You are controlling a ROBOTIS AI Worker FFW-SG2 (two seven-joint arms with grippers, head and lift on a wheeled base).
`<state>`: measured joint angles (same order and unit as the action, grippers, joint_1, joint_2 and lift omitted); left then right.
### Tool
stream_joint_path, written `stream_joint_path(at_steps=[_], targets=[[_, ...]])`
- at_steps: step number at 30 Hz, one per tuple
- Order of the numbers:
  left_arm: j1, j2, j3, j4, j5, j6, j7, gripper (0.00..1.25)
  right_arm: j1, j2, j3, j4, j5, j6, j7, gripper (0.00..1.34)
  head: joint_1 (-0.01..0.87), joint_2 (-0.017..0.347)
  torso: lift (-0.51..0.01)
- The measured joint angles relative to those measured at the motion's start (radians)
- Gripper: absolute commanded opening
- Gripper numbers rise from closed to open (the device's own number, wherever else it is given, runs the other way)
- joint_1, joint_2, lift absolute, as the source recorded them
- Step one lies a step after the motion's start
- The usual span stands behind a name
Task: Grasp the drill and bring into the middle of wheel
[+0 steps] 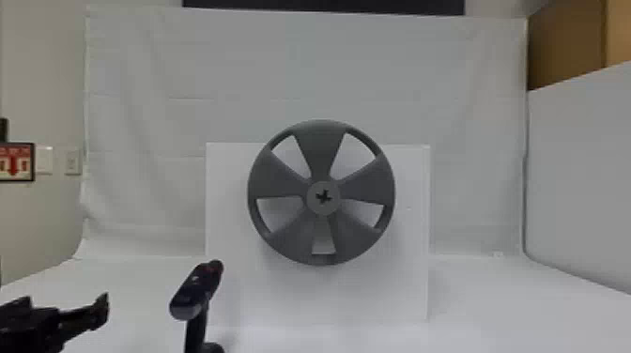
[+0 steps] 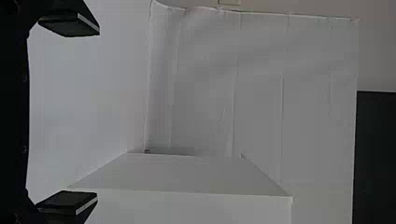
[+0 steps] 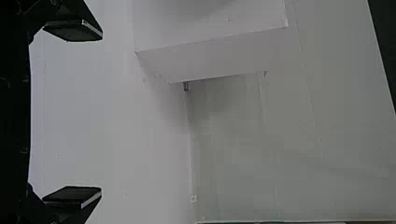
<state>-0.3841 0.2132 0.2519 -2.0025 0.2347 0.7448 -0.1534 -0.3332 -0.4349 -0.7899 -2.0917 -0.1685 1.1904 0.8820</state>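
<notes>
Left hand (image 2: 88,114): is held spread, nearer the drill.
Drill (image 1: 197,287): is stood upright right of it, before the worktop's (image 1: 131,281) back edge.

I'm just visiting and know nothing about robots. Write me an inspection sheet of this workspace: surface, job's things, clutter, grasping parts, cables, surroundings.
Surface: white tabletop, plain.
Job's things: drill upright, handle down, to the left of and lower in the head view than the gray wheel; the wheel stands upright at the front of a white box, with a dark cross-shaped mark at its middle.
Clutter: nothing seen.
Grippers: left pincer open, nothing between its fingers; right pincer likewise.
Cables: nothing seen.
Surroundings: white cloth backdrop; sign with red markings at left; brown panel upper right.
</notes>
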Motion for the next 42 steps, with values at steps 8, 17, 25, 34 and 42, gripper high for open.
stream_joint_path(at_steps=[8,17,25,34,42], targets=[[0.002,0.000,-0.009,-0.008,0.007,0.008,0.000,1.20,-0.001,-0.001,0.000,-0.002,-0.002,0.000,0.000,1.21,0.000,0.000,-0.406],[0.004,0.000,-0.010,-0.019,0.008,0.018,0.000,1.20,-0.006,0.001,0.004,-0.004,-0.002,0.000,0.000,1.21,0.000,0.000,-0.406],[0.008,0.000,-0.008,-0.021,0.008,0.024,0.000,1.20,-0.009,0.000,0.008,-0.004,-0.002,0.000,0.000,1.21,0.000,0.000,-0.406],[0.010,0.000,-0.008,-0.021,0.008,0.025,0.000,1.20,-0.009,-0.001,0.011,-0.004,0.002,0.000,0.000,1.21,0.000,0.000,-0.406],[0.010,0.000,-0.009,-0.021,0.004,0.026,0.000,1.20,-0.007,-0.002,0.012,-0.004,0.004,0.000,0.000,1.21,0.000,0.000,-0.406]])
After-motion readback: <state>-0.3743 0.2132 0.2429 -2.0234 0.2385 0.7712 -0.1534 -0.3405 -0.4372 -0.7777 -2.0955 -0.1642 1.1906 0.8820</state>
